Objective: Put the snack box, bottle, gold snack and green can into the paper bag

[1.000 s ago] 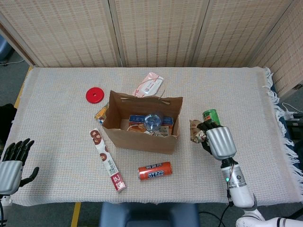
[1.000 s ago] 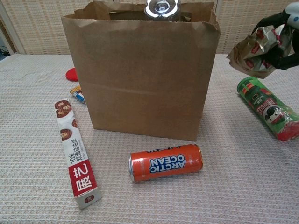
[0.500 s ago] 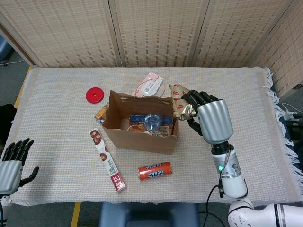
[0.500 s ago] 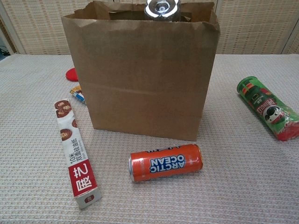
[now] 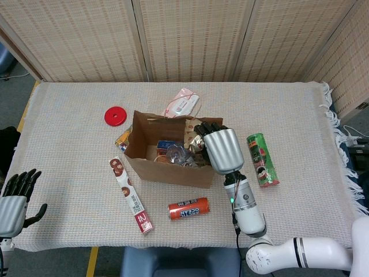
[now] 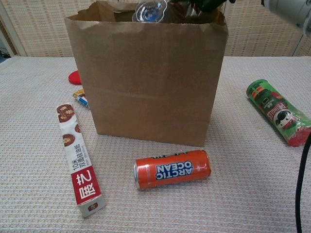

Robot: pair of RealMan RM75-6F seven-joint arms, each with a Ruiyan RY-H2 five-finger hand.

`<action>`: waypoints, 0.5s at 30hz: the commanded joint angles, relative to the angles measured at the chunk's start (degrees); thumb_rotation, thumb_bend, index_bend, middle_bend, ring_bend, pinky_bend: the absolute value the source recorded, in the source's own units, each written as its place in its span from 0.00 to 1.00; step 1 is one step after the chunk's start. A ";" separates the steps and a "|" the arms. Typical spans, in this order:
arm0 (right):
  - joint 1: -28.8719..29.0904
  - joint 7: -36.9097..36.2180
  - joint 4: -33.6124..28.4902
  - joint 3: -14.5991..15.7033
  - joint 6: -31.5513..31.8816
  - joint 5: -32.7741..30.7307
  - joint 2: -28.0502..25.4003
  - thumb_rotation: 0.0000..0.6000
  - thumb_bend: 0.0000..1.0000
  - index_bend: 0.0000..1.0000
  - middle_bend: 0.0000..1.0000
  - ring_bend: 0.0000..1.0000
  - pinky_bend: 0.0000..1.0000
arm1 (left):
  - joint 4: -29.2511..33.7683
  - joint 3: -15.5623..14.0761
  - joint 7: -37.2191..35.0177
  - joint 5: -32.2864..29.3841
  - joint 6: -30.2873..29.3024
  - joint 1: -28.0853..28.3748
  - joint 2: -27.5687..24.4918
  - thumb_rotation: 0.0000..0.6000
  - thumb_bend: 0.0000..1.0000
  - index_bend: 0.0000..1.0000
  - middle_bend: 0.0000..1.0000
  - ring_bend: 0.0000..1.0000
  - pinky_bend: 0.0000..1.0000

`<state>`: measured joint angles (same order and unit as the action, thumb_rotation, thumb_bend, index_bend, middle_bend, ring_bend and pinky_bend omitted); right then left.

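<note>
Two hands show in the head view. The right hand (image 5: 218, 146) is over the open top of the paper bag (image 5: 167, 168), at the bag's right end. Its fingers are curled around the gold snack (image 5: 192, 134), a crinkly shiny pack, and it holds the pack partly inside the bag's mouth. In the chest view only the dark fingertips and a bit of the shiny pack peek over the bag's top edge.

Inside the bag, the bottle (image 5: 174, 153) lies next to the gold snack, and its clear end pokes up above the rim in the chest view. The snack box (image 5: 166, 145) sits in the bag too, behind the bottle.

The green can (image 5: 262, 159) is not in the bag. It lies on its side on the desk (image 5: 300, 115), to the right of the right hand and apart from the bag.

An orange can (image 5: 188, 209) lies on its side in front of the bag. A long thin box (image 5: 131, 195) lies to the left of the bag. A small packet (image 5: 122, 138) lies right by the bag's left side. A red disc (image 5: 115, 116) is farther back on the left. A white pouch (image 5: 181, 104) lies right behind the bag.

The left hand (image 5: 14, 198) is far off over the left edge of the desk. It holds nothing and its fingers are spread apart.
</note>
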<state>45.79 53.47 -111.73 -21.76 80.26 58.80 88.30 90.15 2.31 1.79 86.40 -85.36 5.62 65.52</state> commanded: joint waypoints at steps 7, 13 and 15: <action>0.81 0.03 -2.70 -1.36 0.55 -2.92 -1.19 1.00 0.10 0.00 0.14 0.08 0.23 | -0.03 -0.03 -0.14 0.04 0.00 0.00 -0.03 1.00 0.35 0.00 0.00 0.00 0.00; -0.35 -1.68 -4.79 -1.66 1.57 -3.06 -4.12 1.00 0.07 0.00 0.10 0.05 0.17 | -0.01 -0.02 -0.01 0.02 -0.05 -0.02 0.01 1.00 0.35 0.00 0.00 0.00 0.00; -1.34 -3.05 -6.16 -1.25 1.87 -3.13 -5.31 1.00 0.07 0.00 0.10 0.05 0.17 | 0.01 -0.02 0.05 -0.01 -0.07 -0.03 0.02 1.00 0.35 0.00 0.00 0.00 0.00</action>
<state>45.22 51.37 -116.92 -23.29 81.82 55.81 83.89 90.17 2.29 1.84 86.39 -85.42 5.59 65.55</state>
